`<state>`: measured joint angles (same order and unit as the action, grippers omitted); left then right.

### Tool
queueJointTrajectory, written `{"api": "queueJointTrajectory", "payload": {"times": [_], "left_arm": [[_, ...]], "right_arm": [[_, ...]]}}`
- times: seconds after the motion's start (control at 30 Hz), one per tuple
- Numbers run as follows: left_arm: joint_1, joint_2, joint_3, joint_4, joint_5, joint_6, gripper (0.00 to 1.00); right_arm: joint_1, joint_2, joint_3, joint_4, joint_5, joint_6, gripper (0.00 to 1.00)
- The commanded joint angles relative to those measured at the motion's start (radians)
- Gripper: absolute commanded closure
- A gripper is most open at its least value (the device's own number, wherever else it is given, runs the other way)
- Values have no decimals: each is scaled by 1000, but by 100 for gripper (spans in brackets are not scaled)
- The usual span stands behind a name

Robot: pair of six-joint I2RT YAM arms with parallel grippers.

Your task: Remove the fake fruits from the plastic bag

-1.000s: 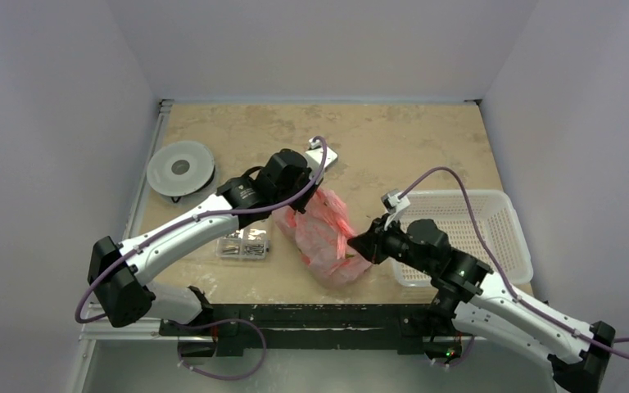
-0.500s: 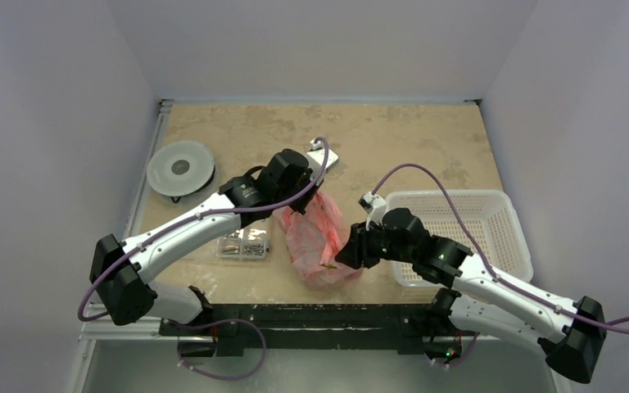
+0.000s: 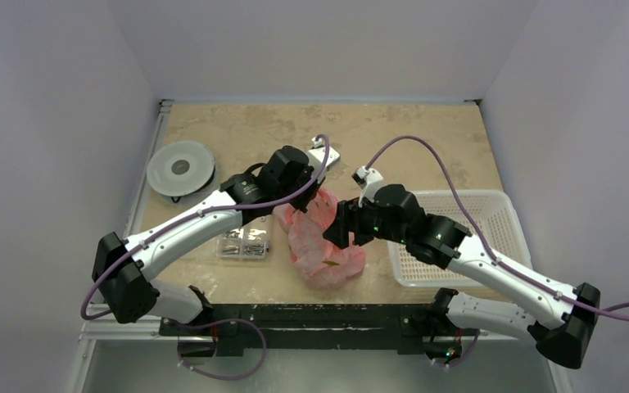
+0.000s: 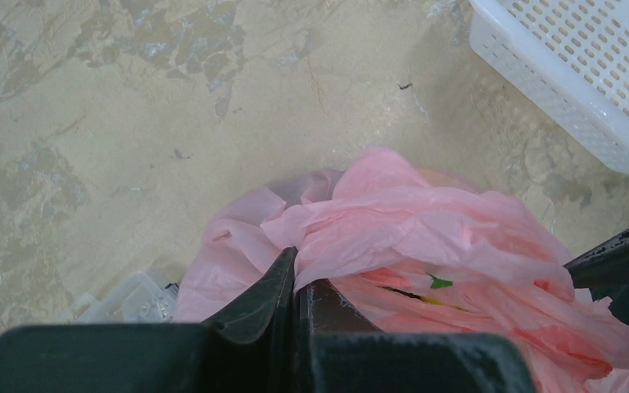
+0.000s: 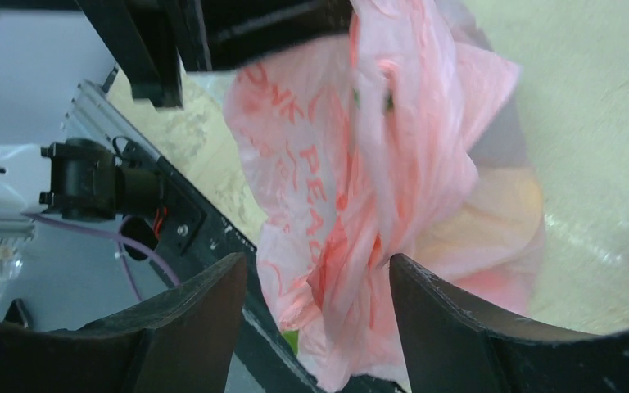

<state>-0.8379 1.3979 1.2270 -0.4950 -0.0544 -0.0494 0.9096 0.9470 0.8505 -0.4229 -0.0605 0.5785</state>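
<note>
The pink plastic bag (image 3: 321, 244) stands bunched near the table's front edge. My left gripper (image 3: 300, 203) is shut on a fold at its top, and the left wrist view shows the fold pinched between the closed jaws (image 4: 299, 266). My right gripper (image 3: 335, 233) is at the bag's right side, open. In the right wrist view the bag (image 5: 352, 188) hangs loose between the spread fingers (image 5: 205, 303). The fake fruits stay inside the bag. Only a green and yellow bit (image 4: 436, 285) and a yellow shape (image 5: 504, 217) show through the plastic.
A white perforated basket (image 3: 495, 205) sits right of the bag, under the right arm. Left of the bag lies a clear box of metal parts (image 3: 244, 243). A grey round disc (image 3: 181, 168) rests at the left edge.
My right gripper has opened and let go of the bag, and it has moved left and up along the bag's side. The left gripper still holds the bag's top.
</note>
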Motion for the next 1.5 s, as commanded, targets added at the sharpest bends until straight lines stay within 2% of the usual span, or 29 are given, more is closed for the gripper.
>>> {"api": "queueJointTrajectory", "payload": {"times": [0.0, 0.13, 0.37, 0.43, 0.53, 0.7, 0.9, 1.13, 1.27, 1.37, 1.47], "left_arm": [[4, -12, 60, 8, 19, 5, 100], [5, -12, 60, 6, 5, 15, 100], [6, -3, 82, -18, -22, 33, 100], [14, -17, 79, -17, -52, 43, 100], [51, -36, 76, -18, -57, 35, 100], [120, -43, 78, -15, -26, 6, 100], [202, 16, 113, -44, 73, -38, 100], [207, 52, 128, -61, 109, -46, 100], [207, 55, 127, -59, 122, -52, 100], [207, 64, 130, -59, 145, -57, 100], [206, 79, 140, -65, 169, -62, 100]], "right_arm": [[3, 66, 116, -49, 77, -75, 37], [3, 91, 127, -20, 63, -43, 48], [3, 59, 51, 32, 104, 4, 62], [3, 43, 8, 60, 106, 17, 69], [3, 33, -32, 81, 81, 43, 80], [4, 23, -70, 65, 68, 30, 89], [3, 15, -129, 12, 15, 27, 92], [3, -5, -287, 74, -104, 104, 93], [4, -37, -289, 69, -92, 111, 93], [3, -45, -219, 3, -43, 69, 89], [3, -28, -128, -66, 19, 7, 78]]}}
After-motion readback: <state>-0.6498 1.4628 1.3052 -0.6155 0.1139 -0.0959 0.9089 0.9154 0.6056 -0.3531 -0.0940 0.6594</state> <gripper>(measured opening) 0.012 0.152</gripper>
